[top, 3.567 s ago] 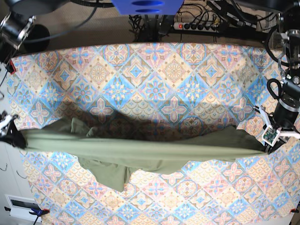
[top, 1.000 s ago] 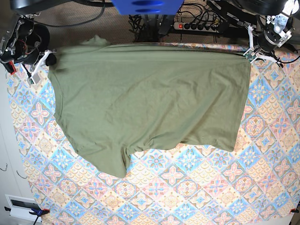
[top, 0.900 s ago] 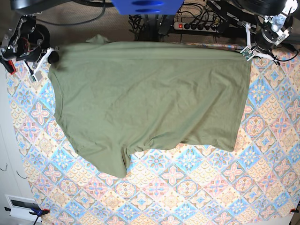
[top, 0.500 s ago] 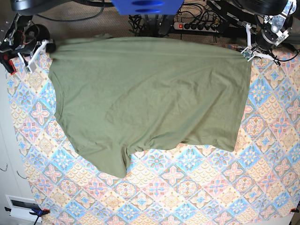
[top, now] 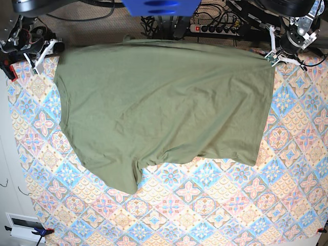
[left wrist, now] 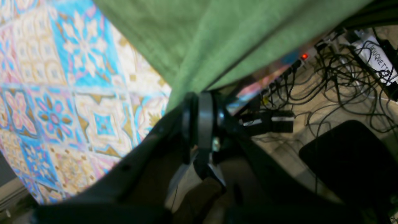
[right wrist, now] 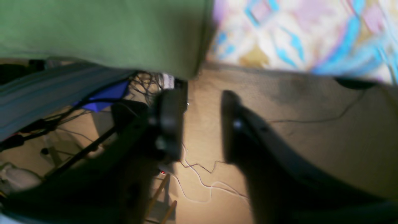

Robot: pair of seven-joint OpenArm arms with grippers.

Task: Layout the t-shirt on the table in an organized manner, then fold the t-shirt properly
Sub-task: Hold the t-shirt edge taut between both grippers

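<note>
The olive-green t-shirt (top: 164, 102) lies spread across the far part of the table (top: 205, 205), its far edge reaching the table's back edge. My left gripper (top: 273, 55) is at the shirt's far right corner. In the left wrist view it (left wrist: 199, 102) is shut on a pinch of the t-shirt (left wrist: 192, 37) beside the table (left wrist: 62, 93). My right gripper (top: 48, 49) is at the shirt's far left corner. In the right wrist view it (right wrist: 199, 118) is open with bare floor between its fingers, and the t-shirt's edge (right wrist: 102, 31) hangs just above one fingertip (right wrist: 168, 115).
A power strip (top: 215, 28) and tangled cables (left wrist: 342, 71) lie on the floor behind the table. A blue part (top: 161, 7) overhangs the back middle. A white box (top: 23, 225) sits off the near left corner. The nearest strip of the cloth (top: 215, 215) is bare.
The shirt went from a taut band across the table's middle to spread flat at the far side. In the last second the right gripper and the shirt's left corner shifted farther back.
</note>
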